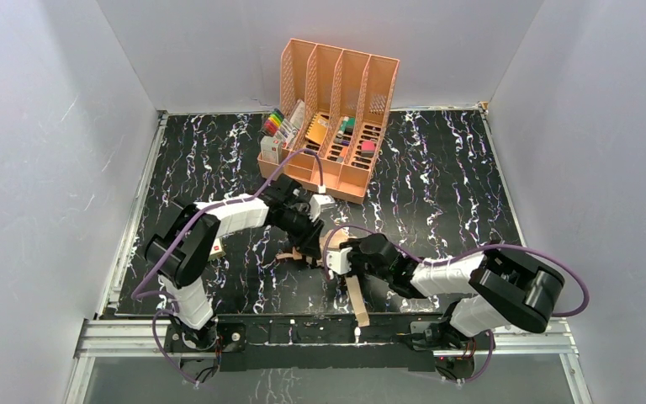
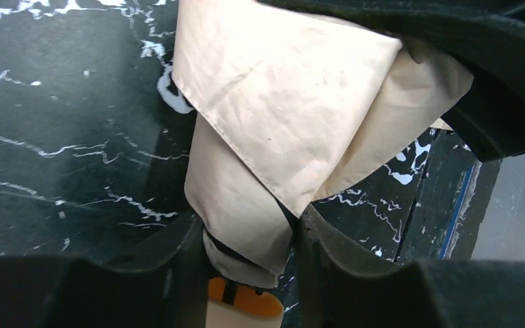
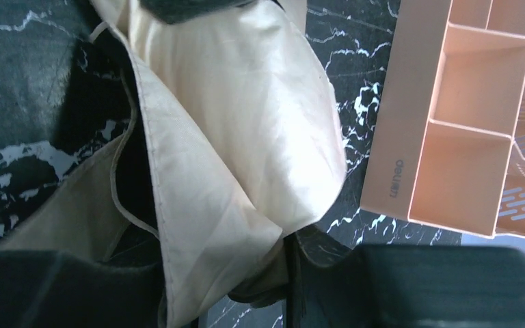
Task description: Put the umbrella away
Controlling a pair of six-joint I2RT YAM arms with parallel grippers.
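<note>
**Clerk:** Where is the item under task?

**Inspector:** The umbrella [image 1: 357, 299] lies on the table [image 1: 446, 194] near its front edge, between the two arms. It sits in front of the file organizer [image 1: 299, 67] and does not touch it.

**Clerk:** Materials and shapes?

**Inspector:** The canopy is thin matt cloth. It is beige on one face with stitched hems and black on the other, and it is creased into loose pointed folds. The table is glossy black with white veining. The organizer is peach moulded plastic with slotted upright walls and rectangular compartments.

**Clerk:** Left gripper?

**Inspector:** The left gripper [image 2: 246, 256] is partly open. Its dark fingers [image 2: 178, 266] pinch a bunched beige fold, and the cloth touches both.

**Clerk:** And the right?

**Inspector:** The right gripper [image 3: 225, 287] is set about as wide. A thick fold of canopy fills the gap and presses against both fingers [image 3: 355, 280], so it also grasps the umbrella.
</note>
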